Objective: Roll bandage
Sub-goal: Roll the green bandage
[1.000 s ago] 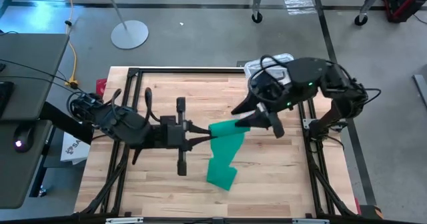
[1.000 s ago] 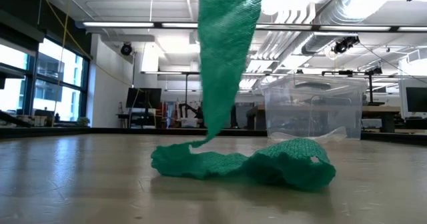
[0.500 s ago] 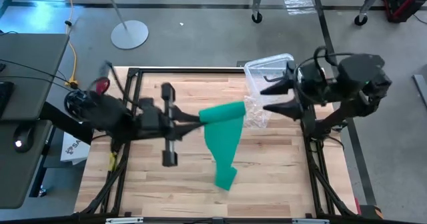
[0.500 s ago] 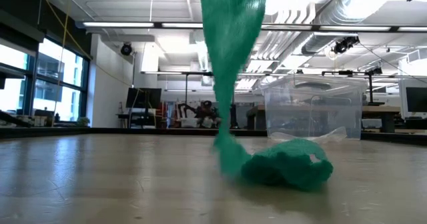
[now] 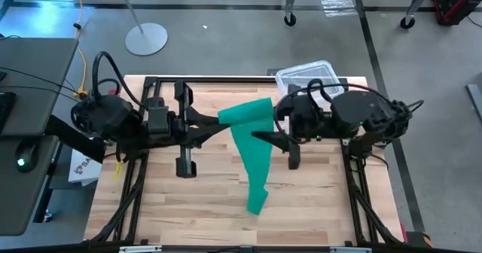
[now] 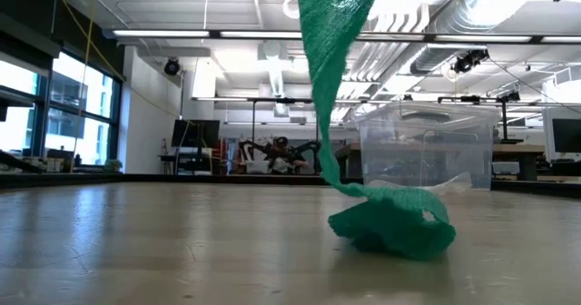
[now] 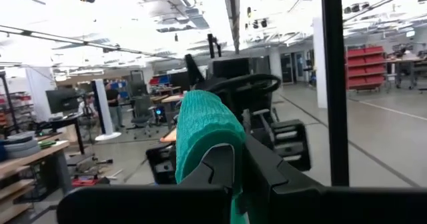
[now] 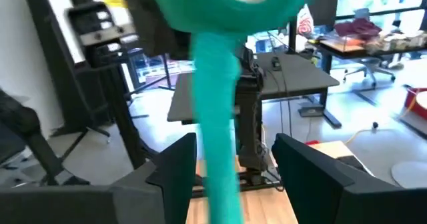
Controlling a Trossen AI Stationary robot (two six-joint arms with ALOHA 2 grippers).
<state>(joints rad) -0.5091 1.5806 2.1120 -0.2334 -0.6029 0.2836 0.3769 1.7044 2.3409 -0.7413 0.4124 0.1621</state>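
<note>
left claw [image 5: 216,123] clamps bandage [image 5: 252,144]; right claw [image 5: 263,138] parted.

Table [image 5: 188,208] is seen straight down from overhead; low view is set at tabletop level, facing the room. Bandage [image 5: 252,144] is shared by all views (wrists very close).

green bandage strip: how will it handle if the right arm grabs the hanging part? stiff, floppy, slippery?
Probably very floppy: the green fabric bandage strip, held high by the shut left gripper, drapes down and crumples into a heap on the wooden table. Likely light, hanging twisted. Its open weave suggests decent grip for the open right gripper.
</note>
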